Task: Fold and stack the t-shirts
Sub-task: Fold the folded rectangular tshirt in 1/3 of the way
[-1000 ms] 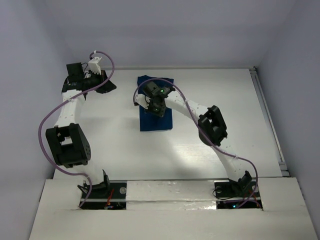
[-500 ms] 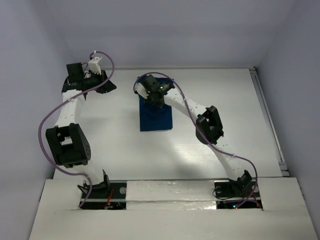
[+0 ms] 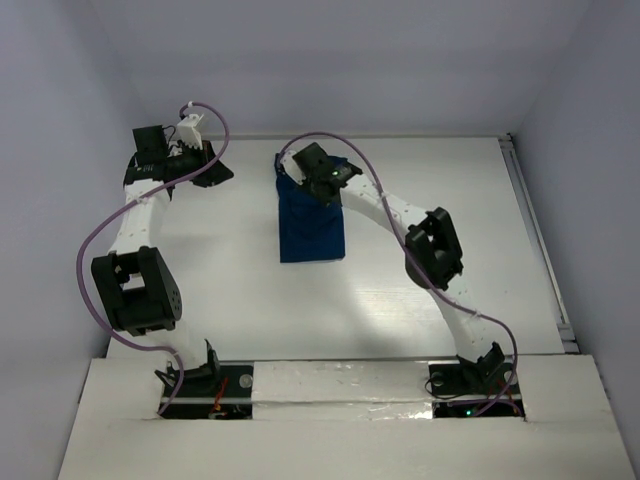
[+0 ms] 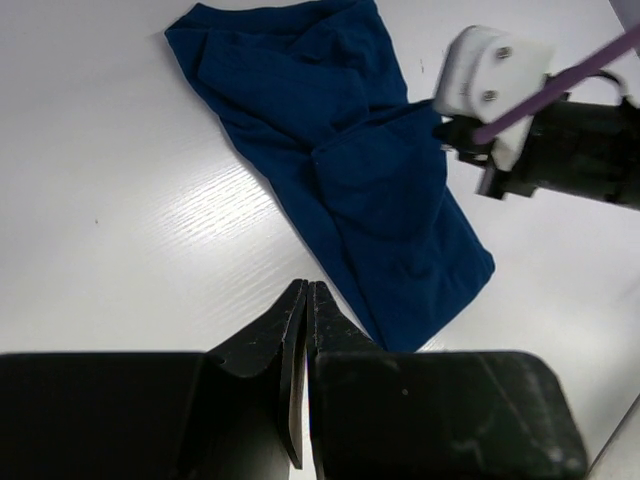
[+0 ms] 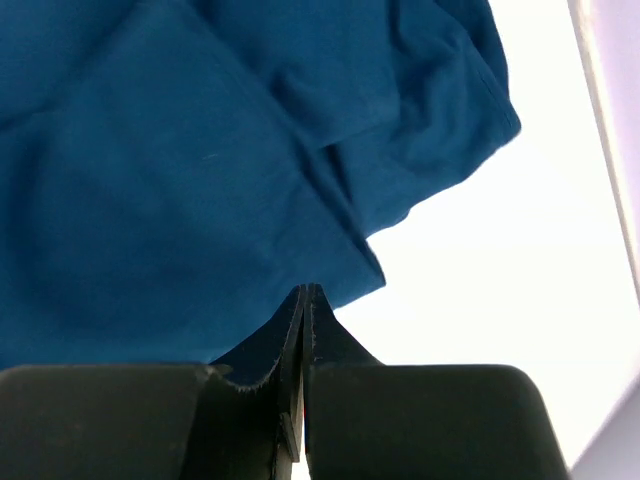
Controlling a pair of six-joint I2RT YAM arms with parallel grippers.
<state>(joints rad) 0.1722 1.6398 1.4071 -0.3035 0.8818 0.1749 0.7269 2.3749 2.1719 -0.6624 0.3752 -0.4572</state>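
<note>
The dark navy t-shirt (image 3: 310,228) lies on the white table as a long folded strip; no print shows. My right gripper (image 3: 322,190) is over the strip's far part, near its right edge. In the right wrist view its jaws (image 5: 305,292) are shut, tips at the hem of the shirt (image 5: 200,170), with no cloth seen between them. My left gripper (image 3: 222,172) is shut and empty, off to the left of the shirt. In the left wrist view its tips (image 4: 306,290) hang above bare table beside the shirt (image 4: 370,190), with the right gripper (image 4: 450,140) at the shirt's other edge.
The white table (image 3: 450,200) ends at a metal rail (image 3: 535,230) on the right and grey walls at the back and left. Purple cables loop from both arms.
My right gripper has moved from the middle of the shirt toward its far end. The far end looks about as wide as before. The left arm has not moved.
</note>
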